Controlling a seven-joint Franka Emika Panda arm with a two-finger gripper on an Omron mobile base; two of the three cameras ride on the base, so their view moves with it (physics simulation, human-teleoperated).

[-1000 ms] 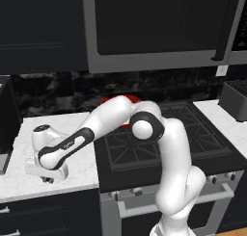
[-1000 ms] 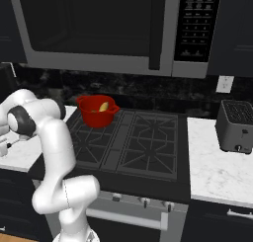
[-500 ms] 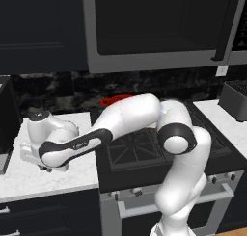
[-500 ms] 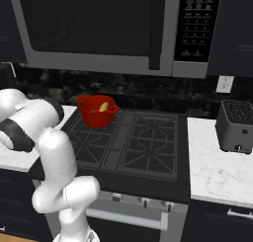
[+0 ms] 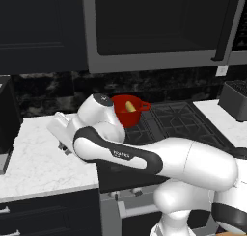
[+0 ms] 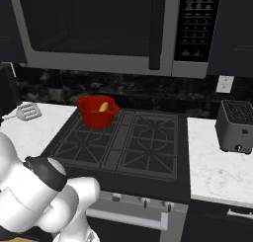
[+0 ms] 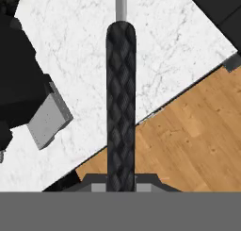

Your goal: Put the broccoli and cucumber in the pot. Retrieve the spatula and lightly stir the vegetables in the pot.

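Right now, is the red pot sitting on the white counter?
No, the pot stands on the black stove, at its back left corner beside the counter.

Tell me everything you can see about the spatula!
The spatula has a straight black handle with a criss-cross grip pattern, a thin grey metal neck, and a flat silvery slotted head. The pincer grips the handle's end, one tip on each side. It stretches over the white marble counter; I can't tell whether the head touches it.
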